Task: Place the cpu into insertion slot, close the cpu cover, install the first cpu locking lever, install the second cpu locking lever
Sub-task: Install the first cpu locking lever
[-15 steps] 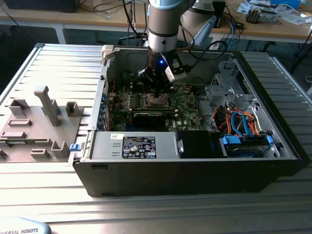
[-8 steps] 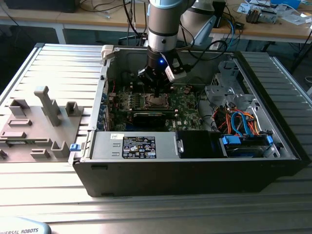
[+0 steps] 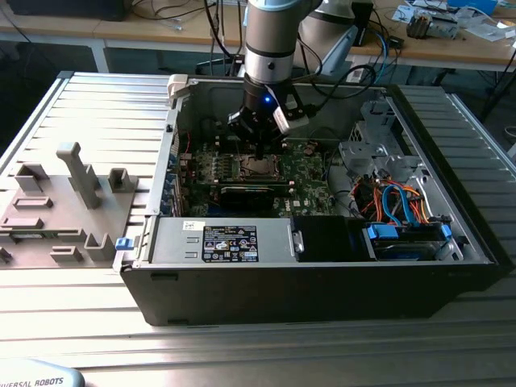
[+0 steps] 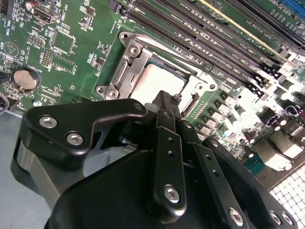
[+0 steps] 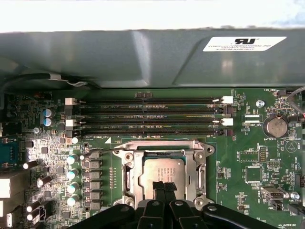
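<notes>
The cpu (image 5: 161, 175) lies flat in the insertion slot (image 3: 258, 167) on the green motherboard (image 5: 238, 162), its dull silver top (image 4: 155, 83) showing. The silvery cpu cover (image 5: 132, 168) is down around it, framing the chip (image 4: 129, 61). My gripper (image 5: 164, 186) is shut with nothing between its fingers. The black fingertips (image 4: 167, 100) rest at the chip's edge, touching or just above it. In the exterior view the gripper (image 3: 260, 147) hangs straight over the socket inside the open case. A thin wire lever (image 5: 100, 151) runs off one corner of the frame.
Long memory slots (image 5: 147, 117) run beside the socket, below the grey case wall (image 5: 143, 57). A coin battery (image 5: 275, 127) and capacitors (image 5: 72, 174) flank it. The power supply (image 3: 230, 242) and a drive cage with cables (image 3: 395, 201) fill the case. Grey fixtures (image 3: 72, 177) stand on the exterior view's left.
</notes>
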`<state>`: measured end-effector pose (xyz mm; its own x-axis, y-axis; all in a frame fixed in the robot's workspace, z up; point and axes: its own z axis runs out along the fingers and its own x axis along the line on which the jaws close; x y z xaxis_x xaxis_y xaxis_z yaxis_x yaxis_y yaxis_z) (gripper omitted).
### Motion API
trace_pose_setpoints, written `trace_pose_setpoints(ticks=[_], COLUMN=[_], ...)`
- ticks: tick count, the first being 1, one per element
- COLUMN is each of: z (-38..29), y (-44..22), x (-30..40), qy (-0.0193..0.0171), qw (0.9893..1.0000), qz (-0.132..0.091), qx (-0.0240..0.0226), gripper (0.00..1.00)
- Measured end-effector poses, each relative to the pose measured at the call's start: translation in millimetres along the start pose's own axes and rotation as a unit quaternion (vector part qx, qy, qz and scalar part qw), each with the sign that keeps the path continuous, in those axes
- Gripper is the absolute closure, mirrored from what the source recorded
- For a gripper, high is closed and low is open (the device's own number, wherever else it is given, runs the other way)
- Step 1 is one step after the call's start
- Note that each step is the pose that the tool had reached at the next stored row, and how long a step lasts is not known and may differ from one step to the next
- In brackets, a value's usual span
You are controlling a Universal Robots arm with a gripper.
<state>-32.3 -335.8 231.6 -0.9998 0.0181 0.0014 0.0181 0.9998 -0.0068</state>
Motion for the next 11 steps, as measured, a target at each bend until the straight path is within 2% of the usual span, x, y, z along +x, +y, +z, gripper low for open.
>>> trace_pose_setpoints(ticks=[11], z=[-2.7], y=[0.0], x=[0.0], qy=[0.0], qw=[1.0], qz=[0.0], qx=[0.0], gripper=[0.89])
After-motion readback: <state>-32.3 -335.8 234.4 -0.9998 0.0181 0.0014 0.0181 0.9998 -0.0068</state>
